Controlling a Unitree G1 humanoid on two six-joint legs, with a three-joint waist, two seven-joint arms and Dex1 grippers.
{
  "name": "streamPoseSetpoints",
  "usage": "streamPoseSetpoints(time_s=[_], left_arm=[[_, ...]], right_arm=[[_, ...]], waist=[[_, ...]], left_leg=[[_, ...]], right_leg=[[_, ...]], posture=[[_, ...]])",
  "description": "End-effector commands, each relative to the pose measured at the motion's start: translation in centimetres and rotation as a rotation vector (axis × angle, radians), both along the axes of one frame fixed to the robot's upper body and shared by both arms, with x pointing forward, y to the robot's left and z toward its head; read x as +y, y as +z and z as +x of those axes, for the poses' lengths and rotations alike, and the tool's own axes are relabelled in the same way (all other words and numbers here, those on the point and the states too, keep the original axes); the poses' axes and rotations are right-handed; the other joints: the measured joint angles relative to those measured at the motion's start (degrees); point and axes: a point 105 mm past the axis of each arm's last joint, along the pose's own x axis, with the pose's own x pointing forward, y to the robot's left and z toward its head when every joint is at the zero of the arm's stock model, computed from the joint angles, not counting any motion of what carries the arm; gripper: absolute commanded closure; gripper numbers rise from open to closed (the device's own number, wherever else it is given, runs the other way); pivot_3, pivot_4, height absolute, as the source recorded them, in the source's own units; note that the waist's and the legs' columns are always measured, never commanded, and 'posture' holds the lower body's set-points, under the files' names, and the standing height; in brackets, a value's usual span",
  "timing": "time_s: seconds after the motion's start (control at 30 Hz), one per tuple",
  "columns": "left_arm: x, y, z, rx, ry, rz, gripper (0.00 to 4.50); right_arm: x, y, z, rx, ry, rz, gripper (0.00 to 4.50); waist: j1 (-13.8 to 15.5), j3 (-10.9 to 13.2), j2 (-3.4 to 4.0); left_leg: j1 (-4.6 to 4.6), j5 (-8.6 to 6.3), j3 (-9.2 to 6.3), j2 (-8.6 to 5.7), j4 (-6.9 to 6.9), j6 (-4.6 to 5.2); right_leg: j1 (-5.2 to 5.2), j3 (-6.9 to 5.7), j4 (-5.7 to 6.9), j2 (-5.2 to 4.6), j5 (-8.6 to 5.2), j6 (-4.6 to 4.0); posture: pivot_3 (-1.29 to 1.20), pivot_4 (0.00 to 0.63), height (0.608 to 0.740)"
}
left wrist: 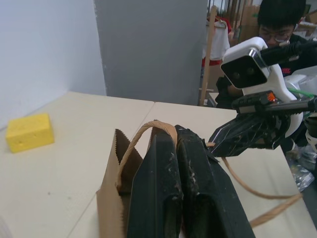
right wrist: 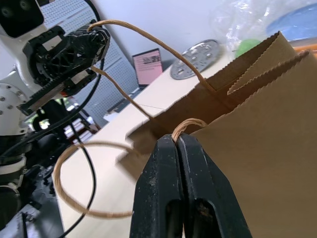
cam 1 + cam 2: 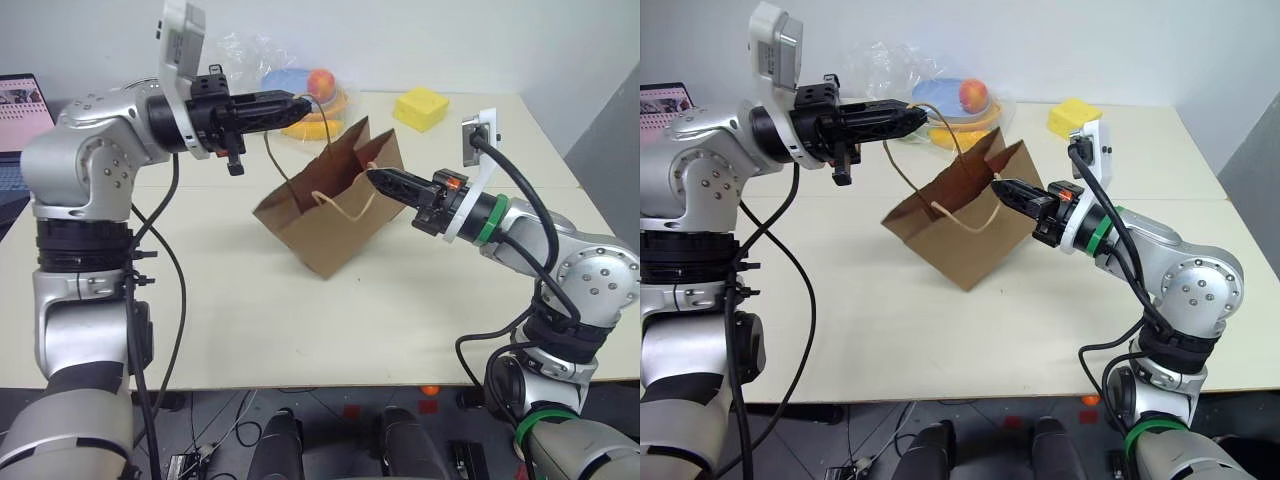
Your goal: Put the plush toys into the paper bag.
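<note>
Standing tilted on a beige table (image 3: 200, 330), the paper bag (image 3: 330, 215).

Two head views look down over the table (image 3: 300, 330), each wrist view sits close behind its fingers, all sharing the paper bag (image 3: 335, 215)

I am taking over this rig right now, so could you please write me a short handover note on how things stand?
Left gripper: shut on one tan twine handle of the brown kraft paper bag.
Right gripper: shut on the bag's other handle.
The bag hangs tilted between them, one bottom corner near or on the pale table, mouth partly spread.
Plush toys: I cannot make them out, and the bag's inside is hidden.
Done: both handles gripped.
Left: confirm the toys are in the bag.
</note>
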Motion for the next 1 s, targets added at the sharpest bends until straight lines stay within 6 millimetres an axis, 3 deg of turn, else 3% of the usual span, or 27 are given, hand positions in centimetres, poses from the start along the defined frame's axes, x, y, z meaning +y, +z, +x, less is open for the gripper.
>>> streamPoseSetpoints(time_s=[0.03,0.37,0.5,0.7,0.73,0.83,1.0], left_arm=[[0.3,1.6,-1.4,-0.056,-0.017,0.001,4.5],[0.0,1.1,-2.1,-0.032,-0.034,0.015,4.5],[-0.4,-2.0,-1.2,0.018,-0.015,0.062,4.5],[-0.9,-3.8,0.8,0.014,0.059,0.053,4.5],[-1.0,-3.6,0.8,0.007,0.058,0.035,4.5],[-0.7,-3.1,0.2,0.024,0.033,0.009,3.82],[1.3,-3.2,-0.6,0.012,0.059,0.04,2.3]], right_arm=[[0.6,1.4,-1.5,-0.031,0.078,0.022,4.47],[1.3,1.3,-1.7,0.039,0.097,0.044,4.47],[0.9,-2.0,-0.6,0.143,0.02,-0.019,4.47],[-0.3,-4.1,0.3,0.149,-0.074,-0.127,4.47],[-0.6,-4.1,0.5,0.138,-0.091,-0.14,4.3],[-1.3,-3.6,0.3,0.096,-0.096,-0.162,3.6],[-1.9,-3.1,-0.8,0.061,-0.076,-0.183,1.78]], waist=[[0.0,0.0,0.0],[-0.01,0.01,0.01],[0.0,0.0,0.0],[0.19,0.0,0.01],[0.2,0.0,0.01],[0.19,0.0,0.01],[-0.36,0.01,0.01]], left_leg=[[0.0,0.0,0.0,0.0,0.0,0.0],[0.0,0.0,0.02,0.0,0.01,0.0],[0.0,0.0,0.02,0.01,0.0,0.01],[-0.06,0.0,0.06,0.0,0.09,0.01],[-0.06,0.0,0.07,0.0,0.1,0.01],[-0.06,0.0,0.09,0.0,0.08,0.01],[-0.06,-0.01,0.1,0.01,-0.01,0.02]], right_leg=[[0.0,0.0,-0.01,0.0,0.0,0.0],[0.0,0.03,-0.02,0.0,0.0,0.0],[0.01,0.02,-0.03,0.0,0.0,0.0],[-0.04,0.06,-0.04,0.0,0.0,0.0],[-0.04,0.08,-0.05,0.0,0.0,0.0],[-0.06,0.09,-0.05,0.0,0.0,0.0],[-0.14,0.12,-0.02,0.01,0.0,0.0]], posture=[[0.0,0.15,0.74],[0.0,0.15,0.74],[0.0,0.15,0.74],[0.0,0.15,0.74],[0.0,0.15,0.74],[0.0,0.15,0.74],[0.0,0.15,0.74]])
